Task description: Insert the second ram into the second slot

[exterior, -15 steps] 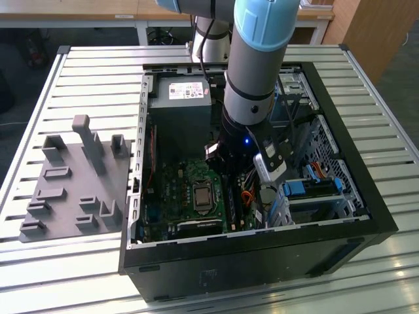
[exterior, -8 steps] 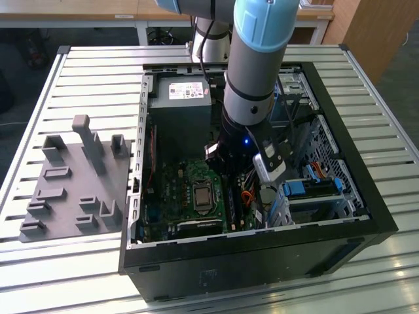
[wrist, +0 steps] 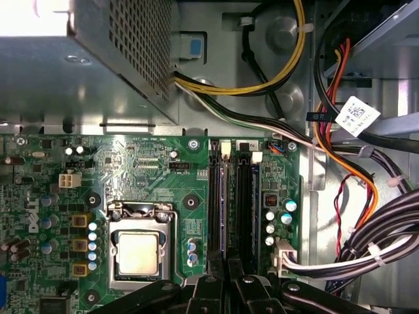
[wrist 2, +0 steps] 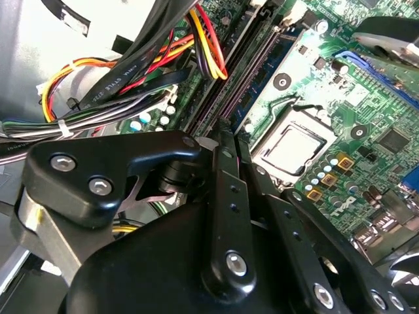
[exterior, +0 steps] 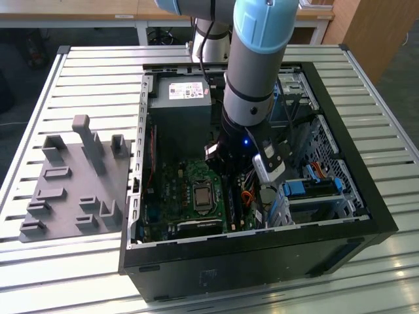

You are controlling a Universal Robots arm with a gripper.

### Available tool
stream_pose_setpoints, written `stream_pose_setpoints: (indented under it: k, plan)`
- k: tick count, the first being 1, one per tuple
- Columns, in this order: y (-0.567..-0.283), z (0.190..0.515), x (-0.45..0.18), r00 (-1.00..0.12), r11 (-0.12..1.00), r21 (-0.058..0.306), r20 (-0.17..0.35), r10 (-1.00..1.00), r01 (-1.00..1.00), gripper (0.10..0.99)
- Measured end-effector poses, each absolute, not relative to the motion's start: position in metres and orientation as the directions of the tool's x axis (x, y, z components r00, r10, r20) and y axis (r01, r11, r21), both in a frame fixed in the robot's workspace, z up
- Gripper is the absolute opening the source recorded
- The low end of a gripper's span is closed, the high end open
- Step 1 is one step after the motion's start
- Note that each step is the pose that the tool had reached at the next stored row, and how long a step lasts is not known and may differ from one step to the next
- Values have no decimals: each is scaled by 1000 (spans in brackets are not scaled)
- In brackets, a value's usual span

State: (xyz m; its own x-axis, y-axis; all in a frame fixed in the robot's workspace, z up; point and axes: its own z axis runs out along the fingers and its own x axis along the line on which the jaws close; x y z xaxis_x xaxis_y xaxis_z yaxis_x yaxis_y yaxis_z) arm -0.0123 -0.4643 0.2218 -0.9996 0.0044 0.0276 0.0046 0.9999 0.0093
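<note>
My gripper [wrist: 226, 261] hangs inside the open computer case [exterior: 366, 216], low over the green motherboard [exterior: 177, 196]. In both wrist views its two black fingers are pressed together, with nothing showing between them. The fingertips line up with two long memory slots that run side by side. A thin bluish edge runs the length of the slot nearer the processor socket [wrist: 219, 203] [wrist 2: 262, 59]. I cannot tell whether that edge is the second ram. The other slot [wrist: 243, 203] [wrist 2: 222, 85] has a thin bluish edge too. In the exterior view the gripper [exterior: 226, 163] sits just behind the slots [exterior: 233, 203].
The processor socket [wrist: 141, 252] lies beside the slots. On the other side run bundles of yellow, orange and black cables [wrist: 353, 196]. The power supply box [exterior: 180, 98] fills the far end of the case. Drive bays with blue latches [exterior: 308, 190] and a grey fixture plate [exterior: 72, 183] flank the motherboard.
</note>
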Motion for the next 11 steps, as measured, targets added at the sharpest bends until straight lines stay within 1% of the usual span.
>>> stream_pose_setpoints:
  k: [11]
  plan:
    - [-464,219,-13,-1000,1000,9,31,4,5,137]
